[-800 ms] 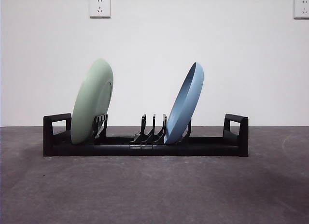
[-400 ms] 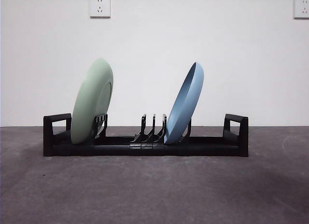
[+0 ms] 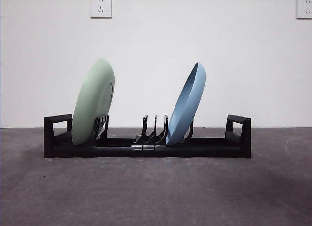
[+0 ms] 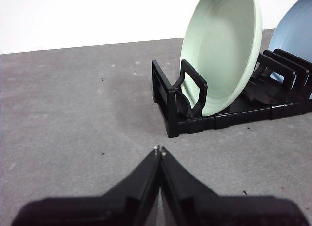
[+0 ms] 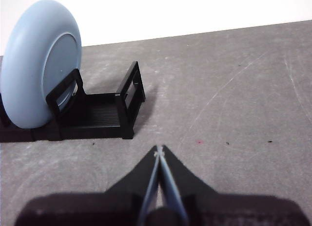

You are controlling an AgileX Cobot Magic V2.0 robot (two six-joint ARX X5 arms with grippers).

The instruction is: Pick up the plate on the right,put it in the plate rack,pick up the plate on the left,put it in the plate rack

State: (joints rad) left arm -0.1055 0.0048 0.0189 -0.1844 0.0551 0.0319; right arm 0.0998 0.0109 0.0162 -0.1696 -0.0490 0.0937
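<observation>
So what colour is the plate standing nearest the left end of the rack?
Pale green plate, clearest in the left wrist view; the rack is black.

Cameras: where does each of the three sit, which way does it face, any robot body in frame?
Front view: low, at table height, level across at the plate rack, green plate and blue plate; no robot visible.
Left wrist view: behind the shut left gripper, facing the rack's green-plate end.
Right wrist view: behind the shut right gripper, facing the blue-plate end.
Shared: rack in all three; blue plate in all three, green plate in the front and left wrist views.
</observation>
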